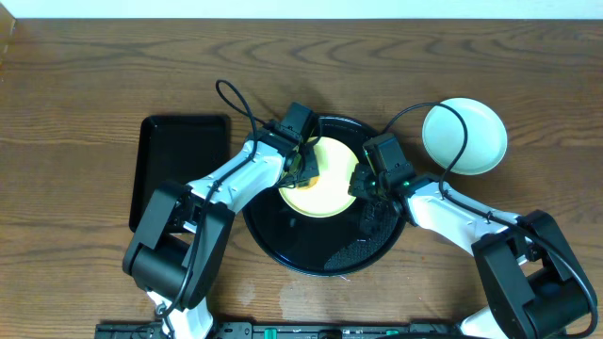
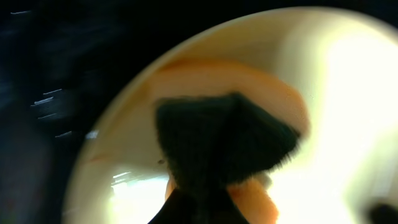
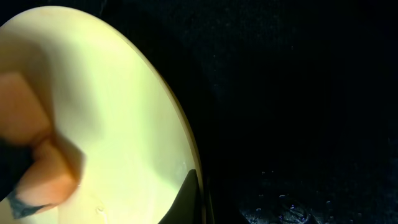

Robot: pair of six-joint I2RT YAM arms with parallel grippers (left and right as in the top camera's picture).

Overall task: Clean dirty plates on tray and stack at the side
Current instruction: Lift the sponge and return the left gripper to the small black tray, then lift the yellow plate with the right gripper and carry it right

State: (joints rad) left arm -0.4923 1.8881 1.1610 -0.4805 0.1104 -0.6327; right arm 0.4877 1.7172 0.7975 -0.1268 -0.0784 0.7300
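Yellow plate (image 1: 332, 185) over black tray (image 1: 301, 247); left pincer (image 1: 303, 169) presses orange sponge (image 3: 50, 171) onto it.

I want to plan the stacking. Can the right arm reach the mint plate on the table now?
Probably yes, but not at once. The mint plate lies uncovered near the right arm, only that arm's cable crossing above it. But the right claw seems to grip the rim of the yellow plate.

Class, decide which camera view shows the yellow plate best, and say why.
Overhead: only it shows the yellow plate nearly whole, over the round tray. The left wrist gives a blurred close-up of part of it, with a dark and orange thing across it; the right wrist shows one side and its rim.
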